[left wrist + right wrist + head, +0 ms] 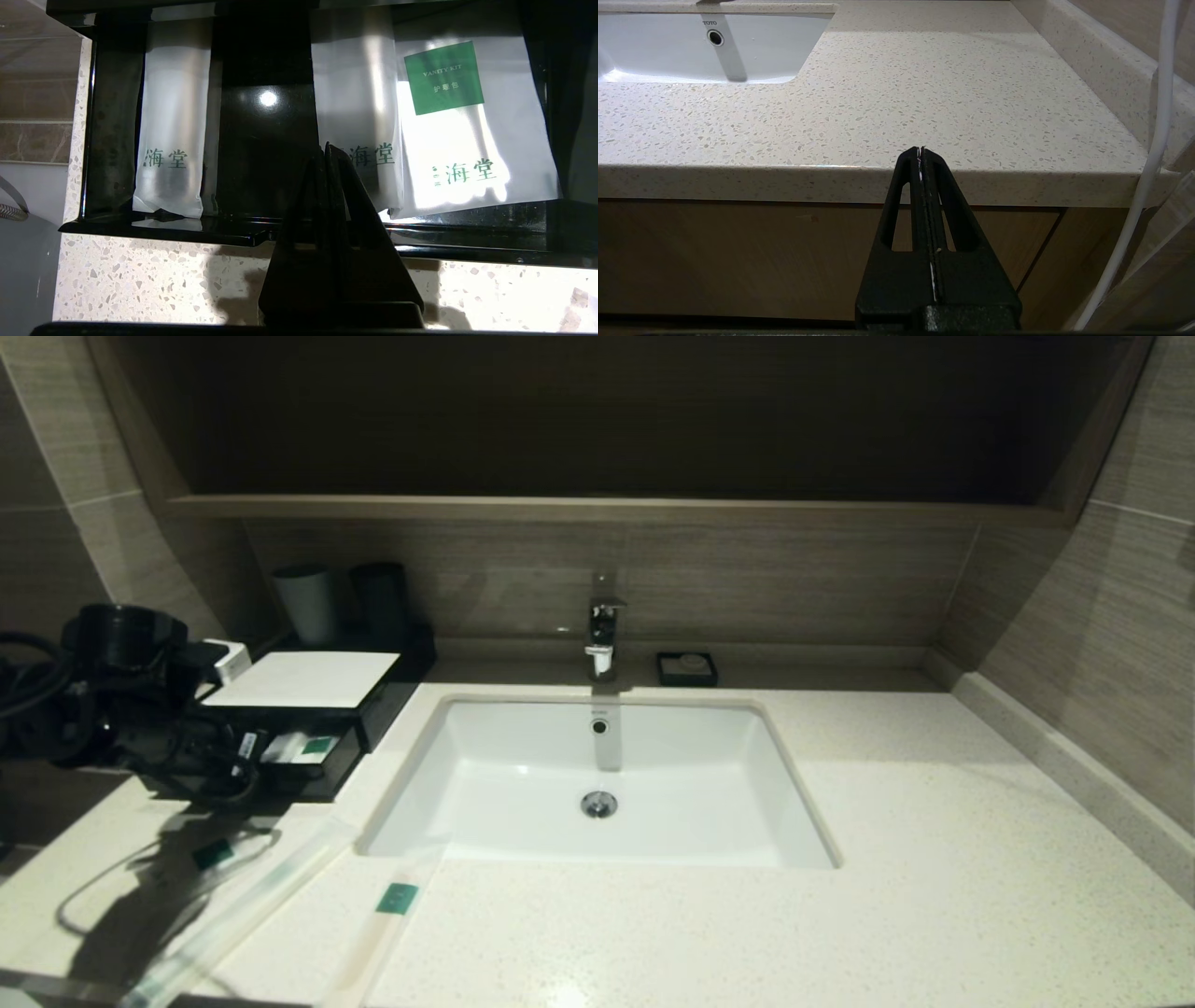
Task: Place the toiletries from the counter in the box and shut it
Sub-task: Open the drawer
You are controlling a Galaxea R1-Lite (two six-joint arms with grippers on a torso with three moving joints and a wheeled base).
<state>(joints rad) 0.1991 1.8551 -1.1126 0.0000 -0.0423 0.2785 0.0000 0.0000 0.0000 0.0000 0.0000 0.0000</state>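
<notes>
The black box (pixel 308 709) sits at the back left of the tabletop (pixel 934 821), its front drawer (pixel 243 231) pulled open toward the tabletop's front edge. The left wrist view shows three frosted packets already lying in the drawer: a narrow sachet (pixel 170 121), a second one (pixel 357 107) partly tucked under a wider vanity kit packet (pixel 472 126) with a green label. Three packets remain out on the tabletop at the front left: one in the arm's shadow, one (pixel 233 915) lying diagonally, the other (pixel 387 919) just beside the sink's near corner, with its green label showing.

The left gripper (pixel 327 151) hovers over the drawer's front edge, jaws pressed together and holding nothing. The right gripper (pixel 921 154) is parked at the tabletop's front edge, jaws likewise closed and empty.

The long packets look very light, thin and limp, wrapped in slick film, so they will likely sag at both ends and could slide out of a loose pinch. A grip near the middle of the length, across the narrow width, seems the best hold. Lying flat on smooth stone, they give little edge to catch, so the jaws would need to come down straddling the packet. The drawer looks glossy and free-sliding; a push on its front face should close it.
</notes>
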